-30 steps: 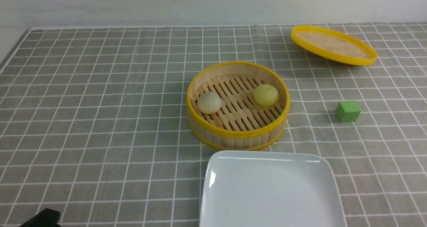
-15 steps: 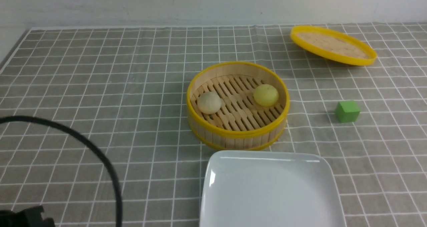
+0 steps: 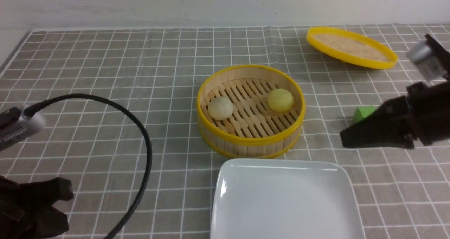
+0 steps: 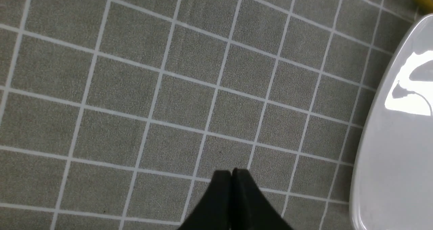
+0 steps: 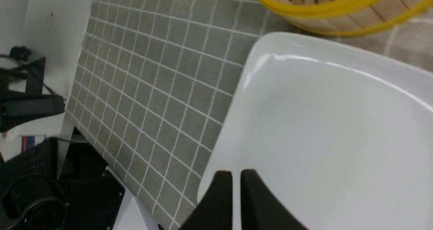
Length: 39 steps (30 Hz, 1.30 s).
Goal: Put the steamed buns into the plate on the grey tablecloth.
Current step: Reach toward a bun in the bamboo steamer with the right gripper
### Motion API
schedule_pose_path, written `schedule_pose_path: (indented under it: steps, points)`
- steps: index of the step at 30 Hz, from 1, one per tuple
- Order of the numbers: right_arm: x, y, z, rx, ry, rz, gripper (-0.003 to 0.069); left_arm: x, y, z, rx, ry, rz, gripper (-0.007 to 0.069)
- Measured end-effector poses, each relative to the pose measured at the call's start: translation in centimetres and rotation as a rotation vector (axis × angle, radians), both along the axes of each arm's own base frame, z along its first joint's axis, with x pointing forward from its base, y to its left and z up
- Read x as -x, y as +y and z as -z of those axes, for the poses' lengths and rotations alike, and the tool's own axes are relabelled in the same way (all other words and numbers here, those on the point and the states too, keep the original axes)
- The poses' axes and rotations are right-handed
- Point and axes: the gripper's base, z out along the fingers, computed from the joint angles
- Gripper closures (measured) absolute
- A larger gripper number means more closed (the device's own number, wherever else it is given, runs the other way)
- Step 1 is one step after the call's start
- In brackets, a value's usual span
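Both steamed buns sit in bamboo steamer basket [image 3: 246, 146], mid cloth: pale bun [image 3: 220, 108] on its left side, yellow bun [image 3: 280, 100] on its right. Right gripper [image 3: 346, 139] hangs just right of basket, tip pointing left. Yellow bun lies left + slightly far of it, so R arm is nearer. Its jaws are a thin slit apart, empty. Left gripper [image 4: 232, 174] is at near left, well apart from basket, jaws pressed together, empty. Plate [image 3: 281, 162] sits just near of basket on grey tablecloth [image 3: 105, 73], no bun in it yet.
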Motion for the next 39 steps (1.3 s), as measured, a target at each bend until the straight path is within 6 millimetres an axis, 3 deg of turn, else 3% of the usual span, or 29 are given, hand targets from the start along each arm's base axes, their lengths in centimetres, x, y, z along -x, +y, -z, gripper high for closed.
schedule_pose_path:
  steps: [6, 7, 11, 14, 15, 17, 21, 25, 31, 33, 36, 39]
  points:
    - [-4.1, 4.0, -1.0, 0.183, -0.056, -0.066, 0.0503, 0.0, 0.0, 0.0, -0.002, -0.003, -0.001, 0.0601]
    - [-5.9, 5.0, -0.4, 0.265, -0.062, -0.05, 0.046, 0.0, 0.0, 0.0, -0.002, -0.003, -0.001, 0.0595]
    - [-9.3, 6.9, 0.8, 0.384, -0.097, -0.013, 0.0372, 0.0, 0.0, 0.0, -0.006, 0.0, 0.001, 0.0588]
    - [-13.0, 8.3, 2.5, 0.49, -0.174, 0.034, 0.0294, 0.0, 0.0, 0.0, -0.006, 0.004, 0.002, 0.0581]
    - [-13.1, 8.4, 2.8, 0.5, -0.171, 0.031, 0.0294, 0.0, 0.0, 0.0, -0.006, 0.004, 0.002, 0.0581]
    - [-15.5, 8.8, 4.4, 0.541, -0.213, 0.074, 0.0267, 0.0, 0.0, 0.0, -0.006, 0.004, 0.002, 0.0575]
    - [-17.7, 9.3, 7.1, 0.575, -0.243, 0.106, 0.0258, 0.0, 0.0, 0.0, -0.006, 0.004, 0.002, 0.057]
    - [-18.5, 9.4, 8.8, 0.594, -0.253, 0.109, 0.0259, 0.0, 0.0, 0.0, -0.006, 0.004, 0.002, 0.0568]
    - [-19.2, 9.6, 10.1, 0.592, -0.266, 0.119, 0.0326, 0.1, 0.0, 0.0, -0.006, 0.006, 0.003, 0.0552]
    - [-19.2, 9.6, 10.1, 0.593, -0.265, 0.119, 0.0399, 0.1, 0.0, 0.1, -0.006, 0.012, 0.005, 0.0549]
    - [-18.9, 9.6, 9.4, 0.593, -0.267, 0.115, 0.0617, 0.1, 0.0, 0.1, -0.005, 0.017, 0.006, 0.054]
    - [-18.1, 9.5, 7.4, 0.58, -0.277, 0.114, 0.0648, 0.2, 0.0, 0.1, -0.005, 0.022, 0.008, 0.0537]
